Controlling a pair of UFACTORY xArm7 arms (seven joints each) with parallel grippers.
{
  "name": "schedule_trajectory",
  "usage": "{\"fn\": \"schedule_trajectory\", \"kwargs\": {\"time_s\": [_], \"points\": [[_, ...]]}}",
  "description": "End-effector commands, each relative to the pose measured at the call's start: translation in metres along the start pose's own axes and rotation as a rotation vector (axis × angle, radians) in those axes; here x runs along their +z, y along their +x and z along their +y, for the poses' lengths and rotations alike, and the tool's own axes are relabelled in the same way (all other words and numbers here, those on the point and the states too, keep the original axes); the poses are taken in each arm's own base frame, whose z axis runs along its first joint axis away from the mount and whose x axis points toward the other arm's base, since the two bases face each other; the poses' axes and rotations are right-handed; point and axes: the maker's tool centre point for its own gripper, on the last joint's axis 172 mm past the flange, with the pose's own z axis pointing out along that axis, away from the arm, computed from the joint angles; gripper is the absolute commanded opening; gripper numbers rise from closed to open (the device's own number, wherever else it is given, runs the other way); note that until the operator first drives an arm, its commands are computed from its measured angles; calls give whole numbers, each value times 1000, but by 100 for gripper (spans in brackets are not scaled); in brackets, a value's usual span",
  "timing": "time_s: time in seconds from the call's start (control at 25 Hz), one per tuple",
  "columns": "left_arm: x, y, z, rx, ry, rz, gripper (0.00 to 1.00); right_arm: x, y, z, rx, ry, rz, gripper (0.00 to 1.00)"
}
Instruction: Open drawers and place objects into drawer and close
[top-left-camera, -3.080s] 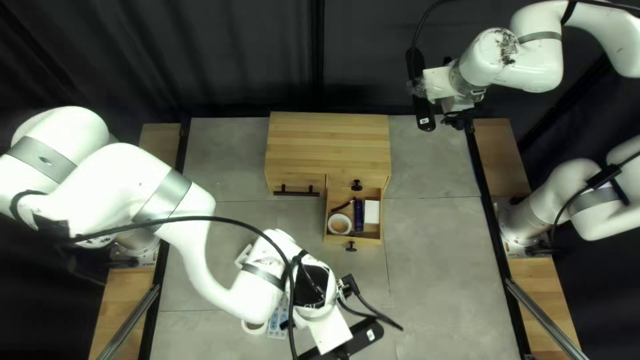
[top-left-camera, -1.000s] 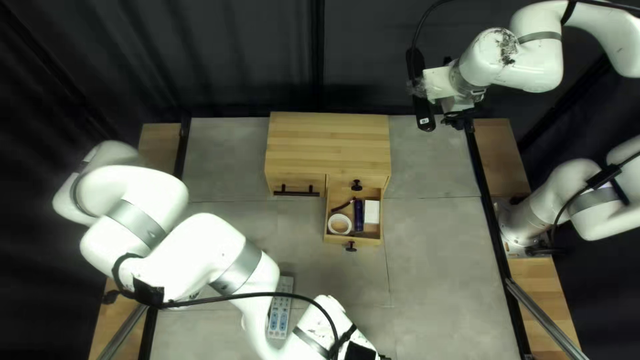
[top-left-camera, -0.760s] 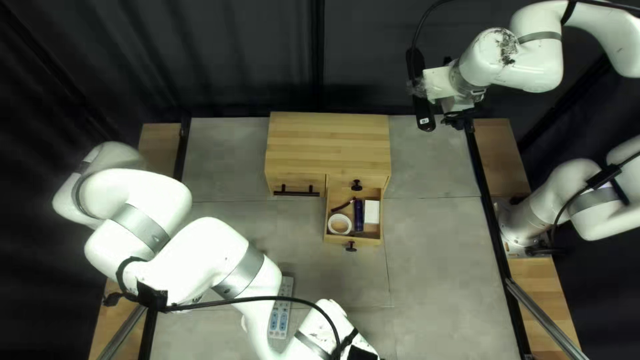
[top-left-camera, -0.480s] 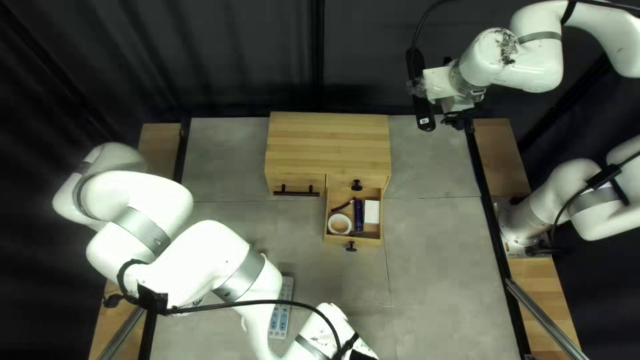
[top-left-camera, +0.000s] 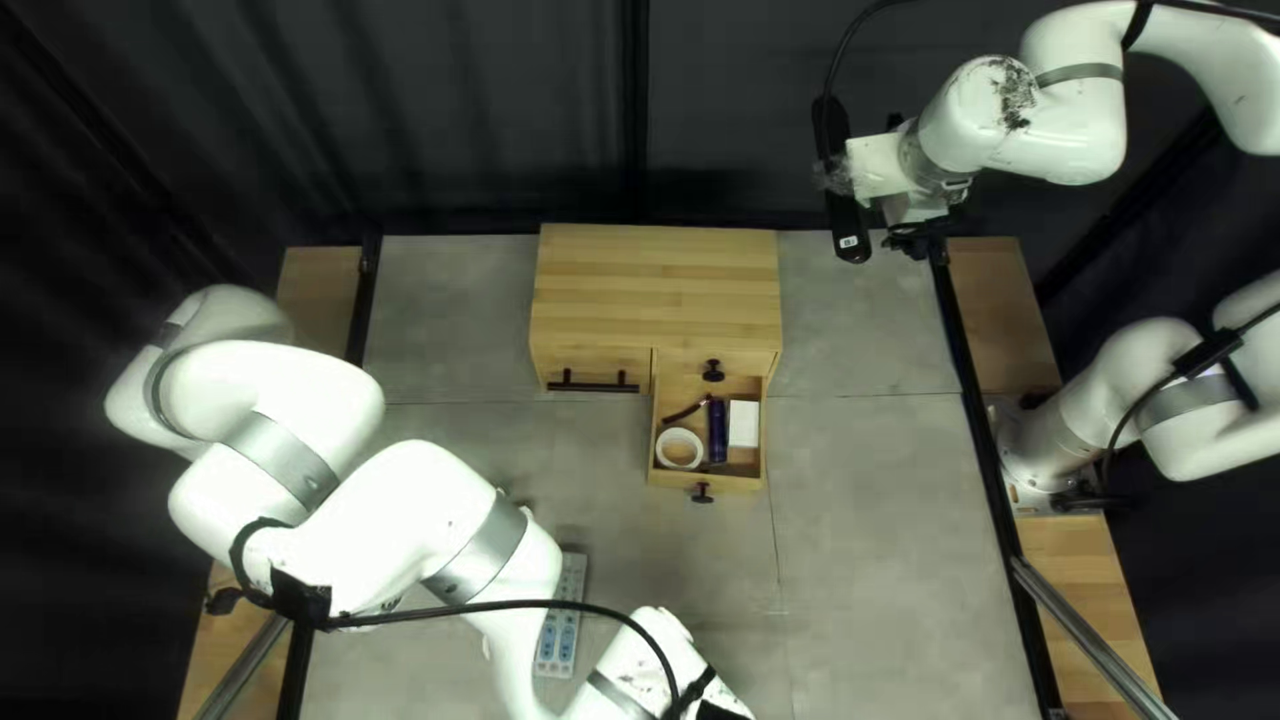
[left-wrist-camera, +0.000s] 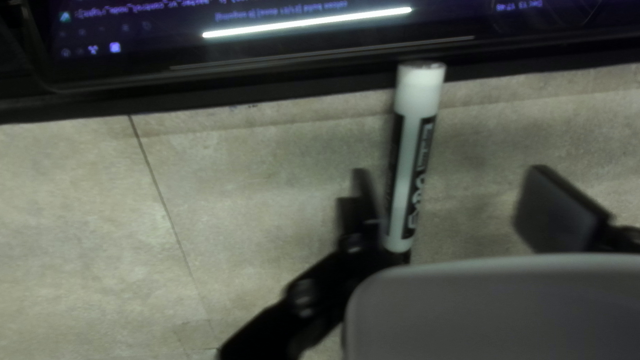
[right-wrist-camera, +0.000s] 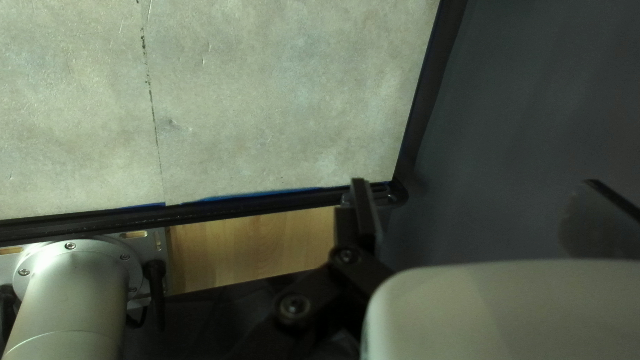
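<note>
The wooden cabinet (top-left-camera: 656, 287) has its lower right drawer (top-left-camera: 740, 471) pulled out, holding a white tape roll (top-left-camera: 663, 448), a dark blue item (top-left-camera: 718, 431), a white block (top-left-camera: 743, 423) and a small dark red item (top-left-camera: 687, 411). Its left drawer (top-left-camera: 587, 360) is closed. My right gripper (top-left-camera: 915, 238) is raised at the top right; in the right wrist view that gripper (right-wrist-camera: 477, 212) is open and empty. In the left wrist view a white-and-black marker (left-wrist-camera: 415, 157) stands out from beside one finger of my left gripper (left-wrist-camera: 460, 208), which is open, its other finger well apart from the marker.
A pale strip with blue marks (top-left-camera: 562, 620) lies beside my left arm, partly covered by it. A dark screen (left-wrist-camera: 287, 40) stands ahead of my left gripper, past the marker. Under my right gripper runs the table's black edge rail (right-wrist-camera: 260, 202).
Over the last few seconds my left arm has shifted toward the near edge, taking its gripper out of the top left view and exposing more of the pale strip. My right arm is unmoved.
</note>
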Motion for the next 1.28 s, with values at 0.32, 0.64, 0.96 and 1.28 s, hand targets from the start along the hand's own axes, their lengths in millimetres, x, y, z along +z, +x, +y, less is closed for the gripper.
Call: {"fn": "schedule_trajectory", "kwargs": {"time_s": [0.32, 0.64, 0.96, 1.28], "points": [[8, 12, -2, -15, -7, 16, 96, 0, 0, 0, 0, 0, 0, 100], [9, 26, 1, -46, -2, 14, 86, 0, 0, 0, 0, 0, 0, 100], [9, 25, 0, -49, -1, 23, 81, 0, 0, 0, 0, 0, 0, 100], [9, 24, -1, -35, -3, 33, 0, 0, 0, 0, 0, 0, 0, 100]]}}
